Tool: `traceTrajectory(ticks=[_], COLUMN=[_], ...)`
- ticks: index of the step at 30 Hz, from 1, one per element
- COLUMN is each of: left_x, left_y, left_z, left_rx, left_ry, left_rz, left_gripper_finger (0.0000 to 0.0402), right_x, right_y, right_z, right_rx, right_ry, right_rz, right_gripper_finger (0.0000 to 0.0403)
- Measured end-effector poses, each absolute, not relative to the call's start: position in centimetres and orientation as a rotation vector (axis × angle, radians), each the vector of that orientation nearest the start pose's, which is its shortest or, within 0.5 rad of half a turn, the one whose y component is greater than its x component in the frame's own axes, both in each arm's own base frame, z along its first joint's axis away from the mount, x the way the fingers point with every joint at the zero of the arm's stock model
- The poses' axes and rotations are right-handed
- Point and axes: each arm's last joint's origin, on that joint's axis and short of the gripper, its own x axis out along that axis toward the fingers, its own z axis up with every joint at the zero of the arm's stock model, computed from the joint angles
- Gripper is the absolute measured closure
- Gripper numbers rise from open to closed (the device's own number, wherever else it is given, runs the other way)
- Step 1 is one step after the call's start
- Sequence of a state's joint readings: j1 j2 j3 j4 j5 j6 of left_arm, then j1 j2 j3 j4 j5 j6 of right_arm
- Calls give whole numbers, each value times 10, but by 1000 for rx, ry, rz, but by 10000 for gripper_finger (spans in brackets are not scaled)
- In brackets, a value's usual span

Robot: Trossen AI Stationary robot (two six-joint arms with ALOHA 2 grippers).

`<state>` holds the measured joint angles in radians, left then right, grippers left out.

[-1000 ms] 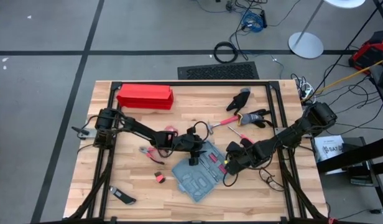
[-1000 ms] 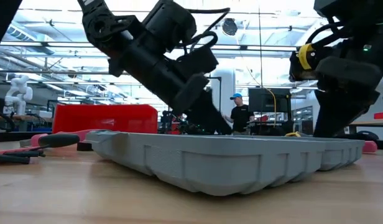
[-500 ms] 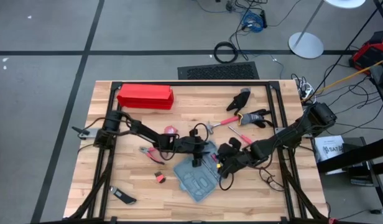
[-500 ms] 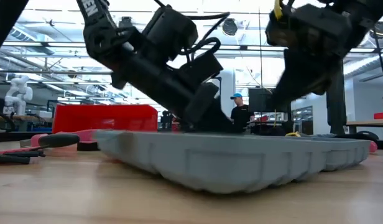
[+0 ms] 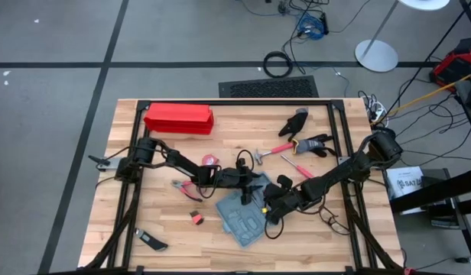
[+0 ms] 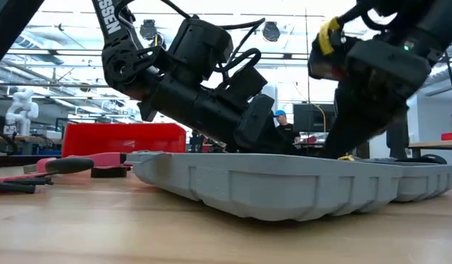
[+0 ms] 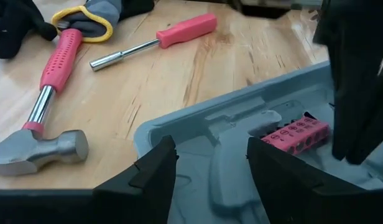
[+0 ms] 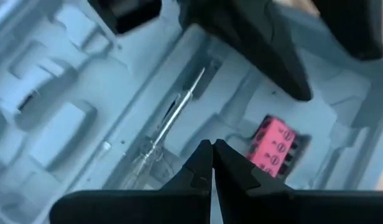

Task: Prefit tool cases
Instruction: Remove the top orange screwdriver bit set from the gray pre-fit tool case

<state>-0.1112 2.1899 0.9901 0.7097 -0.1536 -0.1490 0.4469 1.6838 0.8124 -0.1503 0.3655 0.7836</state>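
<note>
Over the last second the tool case (image 5: 245,216) has slid slightly rightward on the counter (image 5: 167,225) as the closed right pincer (image 5: 267,208) swept over its tray, opposite the open, empty left pincer (image 5: 245,195), suggesting repositioning before fitting.

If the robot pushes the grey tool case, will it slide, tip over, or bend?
The tool case would probably slide rather than tip: it lies open, wide and flat on the wooden table. It looks like stiff moulded plastic, so it likely won't flop. In the low view its underside curves up at the ends, so it might rock a little.
</note>
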Motion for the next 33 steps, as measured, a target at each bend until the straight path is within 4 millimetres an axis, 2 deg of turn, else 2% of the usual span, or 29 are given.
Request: traceTrajectory(ticks=[5, 10, 16, 19, 24, 30, 33], left_x=[401, 400, 400, 400, 400, 401, 401], left_y=[-40, -41, -41, -41, -44, -54, -53], left_z=[66, 66, 66, 66, 67, 74, 74], left_rx=[-81, -76, -53, -53, -50, -31, -5], left_ry=[483, 486, 488, 487, 473, 432, 442], left_rz=[77, 77, 68, 68, 55, -21, -24], left_gripper_finger=[199, 199, 199, 199, 199, 199, 199], right_x=[277, 273, 278, 283, 285, 281, 282], right_y=[121, 117, 120, 122, 123, 110, 100], right_z=[128, 127, 164, 184, 197, 193, 188], right_rx=[294, 220, 10, -24, 20, 186, 212], right_ry=[930, 922, 942, 951, 1046, 1258, 1273], right_rz=[-323, -447, -617, -643, -602, -598, -623], right_gripper_finger=[403, 403, 402, 402, 402, 402, 402])
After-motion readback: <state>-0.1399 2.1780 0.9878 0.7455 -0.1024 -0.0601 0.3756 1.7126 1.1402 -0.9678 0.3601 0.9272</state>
